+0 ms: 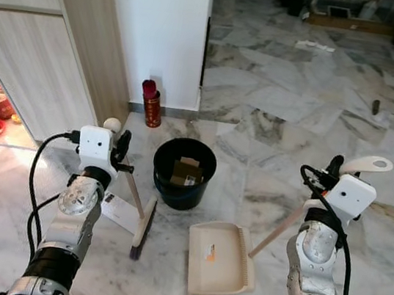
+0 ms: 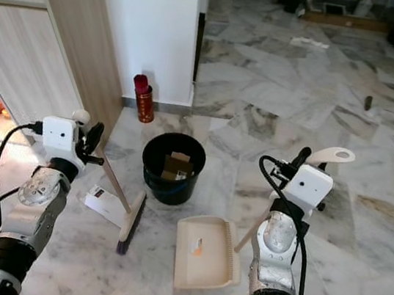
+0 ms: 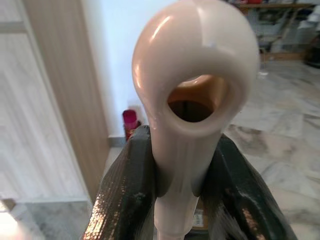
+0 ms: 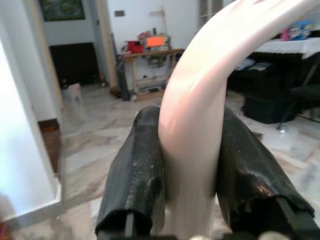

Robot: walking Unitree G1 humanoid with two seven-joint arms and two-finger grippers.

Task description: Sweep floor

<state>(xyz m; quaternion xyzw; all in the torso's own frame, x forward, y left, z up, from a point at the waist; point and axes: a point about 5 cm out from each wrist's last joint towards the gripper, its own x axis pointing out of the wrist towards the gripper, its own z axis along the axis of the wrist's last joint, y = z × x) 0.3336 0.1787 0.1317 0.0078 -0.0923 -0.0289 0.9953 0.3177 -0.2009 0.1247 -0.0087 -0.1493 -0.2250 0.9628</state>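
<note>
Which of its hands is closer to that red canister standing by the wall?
Left. The left gripper, shut on the broom handle, sits just in front of the red canister. The right gripper, holding the dustpan handle, is farther from the canister.

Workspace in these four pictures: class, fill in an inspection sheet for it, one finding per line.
Surface: marble floor, grey veined, white card lying by the broom head.
Job's things: broom with head on floor; dustpan flat on floor, a small orange scrap in it; black bucket behind them, holding cardboard.
Clutter: red can at the wall; scattered bits on the far floor.
Grippers: left gripper shut on the broom handle; right gripper shut on the dustpan handle.
Cables: black cable looping along the left arm, another at the right wrist.
Surroundings: white wall, wooden cabinet, room beyond.
</note>
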